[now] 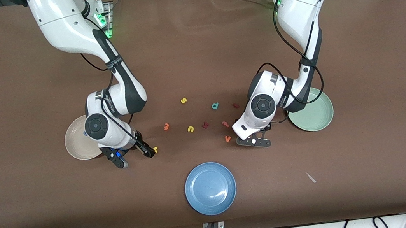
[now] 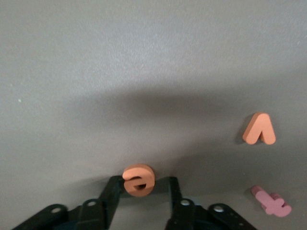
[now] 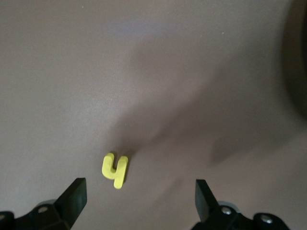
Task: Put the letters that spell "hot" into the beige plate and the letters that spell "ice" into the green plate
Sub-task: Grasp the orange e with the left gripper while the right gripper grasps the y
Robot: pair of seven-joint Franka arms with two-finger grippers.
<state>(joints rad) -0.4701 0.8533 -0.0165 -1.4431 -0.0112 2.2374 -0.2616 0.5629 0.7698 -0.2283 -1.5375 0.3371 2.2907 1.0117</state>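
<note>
The orange e [image 2: 138, 179] lies on the brown table between the fingers of my left gripper [image 2: 143, 181]. One finger touches it and a gap shows at the other. In the front view this gripper [image 1: 254, 141] hides the e and sits low beside the green plate [image 1: 319, 119]. My right gripper [image 3: 140, 187] stands wide open over the table, and the yellow h [image 3: 115, 170] lies flat just past its fingertips. From the front, the right gripper [image 1: 135, 157] is beside the beige plate [image 1: 75, 144], with the h [image 1: 155, 149] next to one finger. The orange t [image 1: 166, 126] and dark red i [image 1: 236, 105] lie loose.
A blue plate [image 1: 210, 188] sits nearest the front camera. Loose letters lie mid-table: yellow s [image 1: 183, 101], yellow u [image 1: 190, 129], teal d [image 1: 215, 106], a red letter [image 1: 205, 125], a pinkish-red t [image 1: 225, 123] and an orange v [image 1: 228, 138], close to the left gripper.
</note>
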